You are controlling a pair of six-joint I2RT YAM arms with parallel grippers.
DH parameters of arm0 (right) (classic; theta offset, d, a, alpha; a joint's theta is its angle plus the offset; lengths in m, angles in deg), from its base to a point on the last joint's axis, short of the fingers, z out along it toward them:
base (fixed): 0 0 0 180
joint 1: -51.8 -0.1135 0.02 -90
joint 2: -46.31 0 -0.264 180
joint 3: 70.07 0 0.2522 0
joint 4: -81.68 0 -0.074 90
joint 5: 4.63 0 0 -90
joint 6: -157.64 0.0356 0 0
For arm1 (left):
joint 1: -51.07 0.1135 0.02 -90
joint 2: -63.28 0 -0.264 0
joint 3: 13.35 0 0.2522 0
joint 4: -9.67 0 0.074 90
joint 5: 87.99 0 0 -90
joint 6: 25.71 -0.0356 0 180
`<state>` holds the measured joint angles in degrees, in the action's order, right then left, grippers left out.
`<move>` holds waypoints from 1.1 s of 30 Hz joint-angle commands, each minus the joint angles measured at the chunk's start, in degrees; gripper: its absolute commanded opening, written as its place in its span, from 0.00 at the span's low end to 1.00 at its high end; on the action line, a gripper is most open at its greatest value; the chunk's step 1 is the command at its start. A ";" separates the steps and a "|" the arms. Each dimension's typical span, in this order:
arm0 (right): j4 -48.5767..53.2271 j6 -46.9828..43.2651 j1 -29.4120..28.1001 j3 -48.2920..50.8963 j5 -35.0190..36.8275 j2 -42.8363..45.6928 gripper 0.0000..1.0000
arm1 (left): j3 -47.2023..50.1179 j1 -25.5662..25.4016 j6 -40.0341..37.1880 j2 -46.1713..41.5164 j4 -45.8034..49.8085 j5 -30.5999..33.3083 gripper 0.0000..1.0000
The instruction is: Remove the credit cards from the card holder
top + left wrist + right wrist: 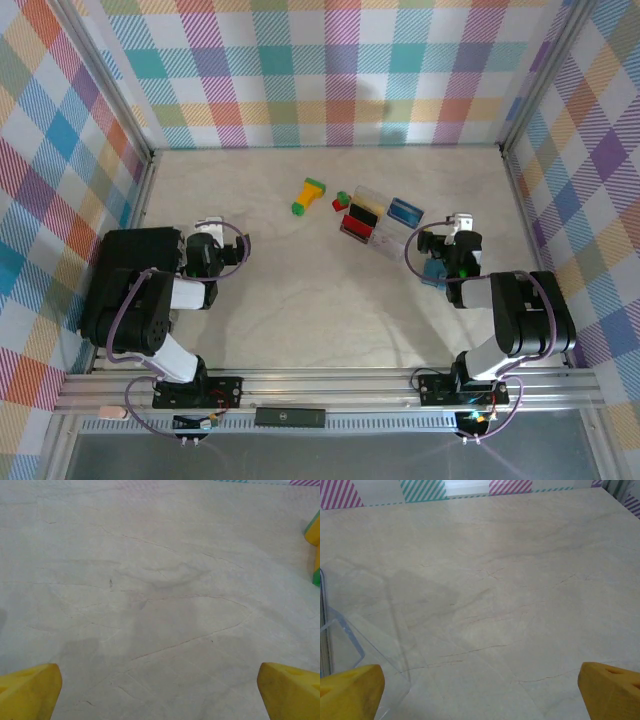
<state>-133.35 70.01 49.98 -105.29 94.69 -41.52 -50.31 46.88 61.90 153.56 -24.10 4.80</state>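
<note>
Fingers spread wide on left gripper (159,675) and right gripper (480,675), both empty above table (300,300). Cards (365,215) clustered right of yellow-green block (308,196).

Yellow-and-green block (309,196) lying on pale table (300,290). Green cube (343,195) and red cube (338,205) just beside it. Plaid walls (300,70) around.

Bare surface (300,300) lies open across the frame's centre and lower middle; the yellow-and-green block (308,196) and the credit cards (356,226) crowd the upper centre.
</note>
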 commanded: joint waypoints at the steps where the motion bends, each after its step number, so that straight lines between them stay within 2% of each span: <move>1: -0.64 0.62 0.34 -0.96 -0.71 0.05 0.99 | -0.97 0.85 0.26 0.25 -0.55 -0.58 1.00; 30: -0.92 0.49 0.38 -0.83 -1.04 0.20 0.99 | -0.85 0.76 0.20 0.12 -0.71 -0.54 1.00; 33: 4.69 -0.05 0.33 -2.73 -2.00 3.17 0.99 | -0.92 0.83 0.08 -0.05 -0.72 -0.71 1.00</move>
<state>-131.97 69.99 49.98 -105.66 94.27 -41.21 -50.31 46.88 61.87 153.56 -24.12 4.80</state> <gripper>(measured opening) 0.990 0.997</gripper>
